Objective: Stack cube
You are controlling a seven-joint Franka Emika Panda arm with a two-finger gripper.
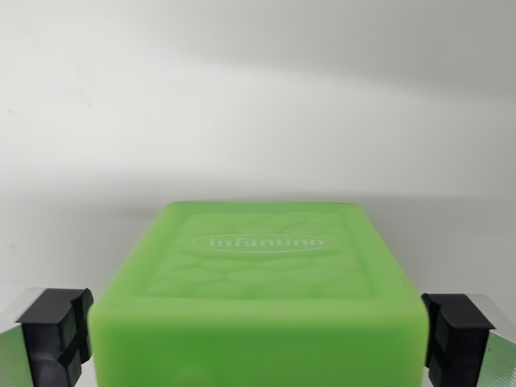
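A bright green soft cube (258,274) fills the lower middle of the wrist view, its embossed top face carrying the word "infantino". My gripper (256,343) straddles it. The left black pad (55,332) and the right black pad (458,334) each sit flush against a side of the cube, with no gap showing. The cube's lower part and whatever lies under it are cut off by the bottom edge of the picture. No second cube shows in this view.
A plain white surface (258,97) stretches away behind the cube, with a soft shadow band across the middle distance.
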